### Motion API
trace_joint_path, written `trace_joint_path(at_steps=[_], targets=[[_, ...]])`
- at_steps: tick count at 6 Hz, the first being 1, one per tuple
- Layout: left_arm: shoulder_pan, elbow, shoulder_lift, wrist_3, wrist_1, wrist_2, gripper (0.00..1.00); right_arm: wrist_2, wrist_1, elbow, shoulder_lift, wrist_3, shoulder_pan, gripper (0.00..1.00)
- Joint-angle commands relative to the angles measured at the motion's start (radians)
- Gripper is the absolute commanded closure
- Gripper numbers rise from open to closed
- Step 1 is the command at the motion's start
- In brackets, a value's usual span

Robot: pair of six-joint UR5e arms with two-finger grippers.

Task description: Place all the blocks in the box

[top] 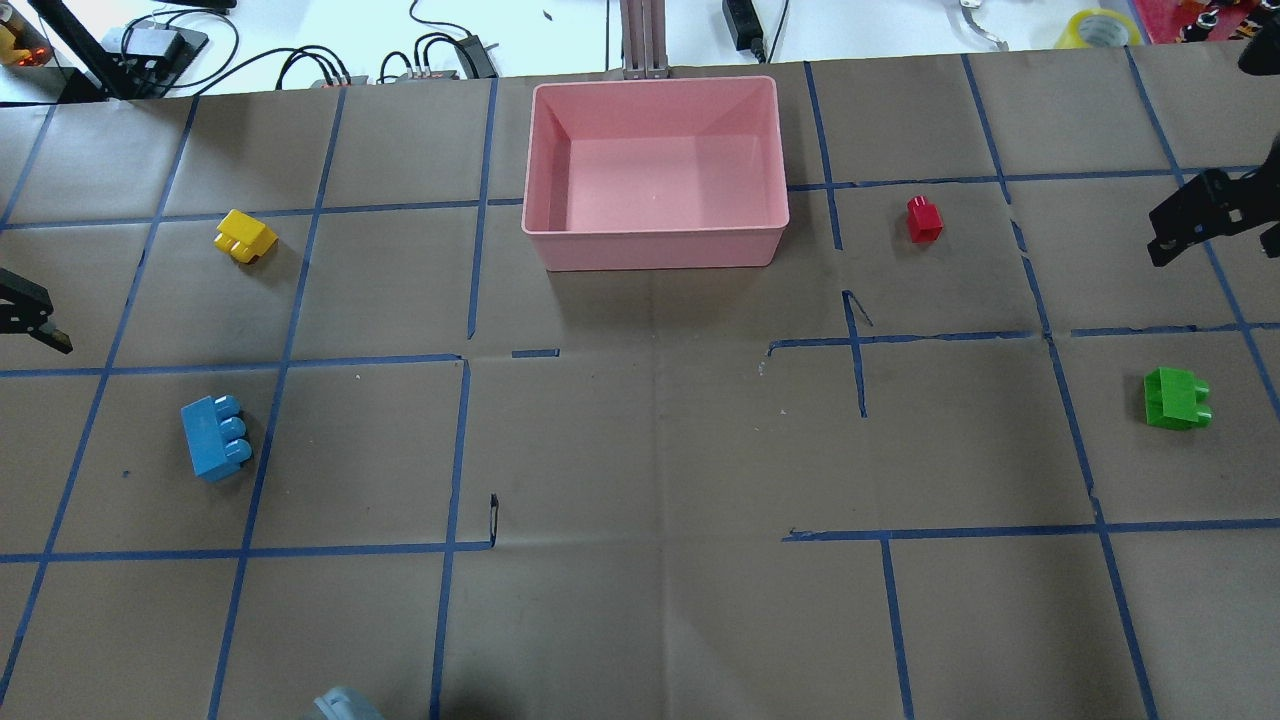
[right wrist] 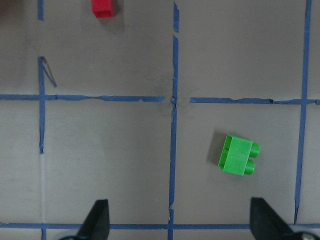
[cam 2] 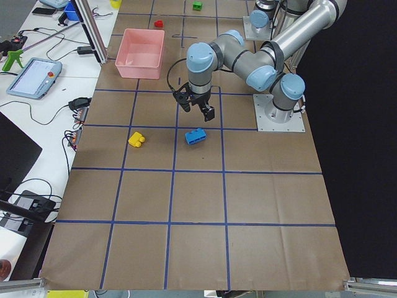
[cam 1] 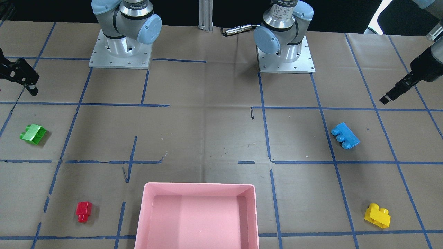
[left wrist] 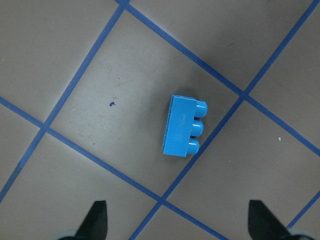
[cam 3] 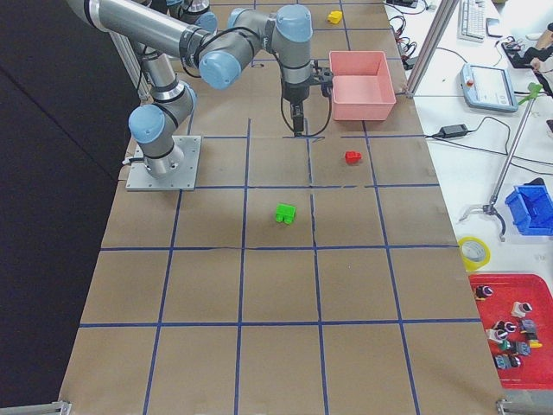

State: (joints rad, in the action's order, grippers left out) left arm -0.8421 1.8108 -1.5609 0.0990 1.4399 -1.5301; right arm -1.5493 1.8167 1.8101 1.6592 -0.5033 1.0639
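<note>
The pink box (top: 655,246) stands empty at the table's far middle. The yellow block (top: 245,236) and light-blue block (top: 215,438) lie on the left side, the red block (top: 923,219) and green block (top: 1175,398) on the right, all on the paper. My left gripper (top: 40,322) hovers open at the left edge; its wrist view shows the light-blue block (left wrist: 183,126) ahead of the fingertips (left wrist: 96,220). My right gripper (top: 1182,232) hovers open at the right edge, with the green block (right wrist: 239,155) and red block (right wrist: 104,7) in its wrist view.
The table is covered in brown paper with a blue tape grid. The two arm bases (cam 1: 120,52) (cam 1: 285,55) stand on the robot's side. A metal post (top: 640,40), cables and gear lie beyond the box's far edge.
</note>
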Motion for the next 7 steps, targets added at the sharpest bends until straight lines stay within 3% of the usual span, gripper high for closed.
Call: trace_joint_path(at_steps=[1, 3, 5, 7], targets=[[-0.006, 0.112, -0.025, -0.004, -0.167, 0.001, 0.01, 0.008, 0.133, 0.105, -0.002, 0.043, -0.094, 0.01], [-0.031, 0.223, -0.059, -0.004, -0.35, 0.002, 0.01, 0.002, 0.135, 0.126, -0.108, 0.115, -0.13, 0.01], [-0.067, 0.235, -0.187, -0.005, -0.513, 0.002, 0.01, 0.002, 0.29, 0.13, -0.183, 0.152, -0.139, 0.01], [-0.126, 0.237, -0.257, -0.056, -0.631, -0.004, 0.01, 0.002, 0.317, 0.158, -0.251, 0.149, -0.153, 0.04]])
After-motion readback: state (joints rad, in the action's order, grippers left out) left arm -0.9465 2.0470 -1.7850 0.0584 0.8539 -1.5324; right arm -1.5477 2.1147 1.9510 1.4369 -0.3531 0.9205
